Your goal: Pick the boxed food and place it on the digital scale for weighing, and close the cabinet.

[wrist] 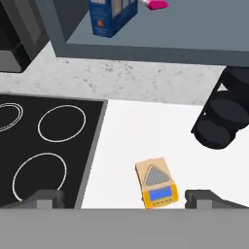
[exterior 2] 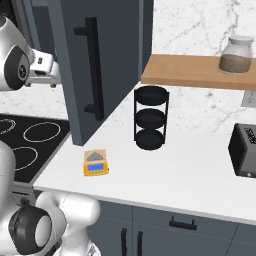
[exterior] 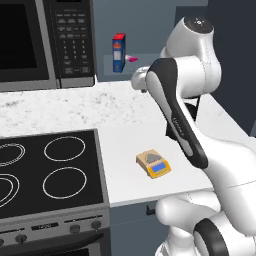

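Digital scale point(wrist: 155, 184) lies on the white counter point(wrist: 146, 131) well below the gripper point(wrist: 124, 199) and its empty, wide-apart jaws. A short way from them, the boxed food point(wrist: 111, 17) stands on the open cabinet point(exterior 2: 107, 65) shelf beside a pink item point(wrist: 155, 4). A careless reach could topple the box.

Materials and finishes. The counter point(exterior: 130, 145) is smooth matt white, turning to speckled stone behind the digital scale point(exterior: 153, 163), whose tan platform looks matt above an orange-yellow plastic body. Left of the scale, the cooktop point(exterior: 50, 175) is glossy black glass. The cabinet point(exterior 2: 110, 55) door is flat matt slate-blue. The boxed food point(exterior: 118, 52) resembles printed card. Right of the scale: a matt black rack point(exterior 2: 150, 118), a wooden shelf point(exterior 2: 190, 70), and a glass jar point(exterior 2: 236, 54).
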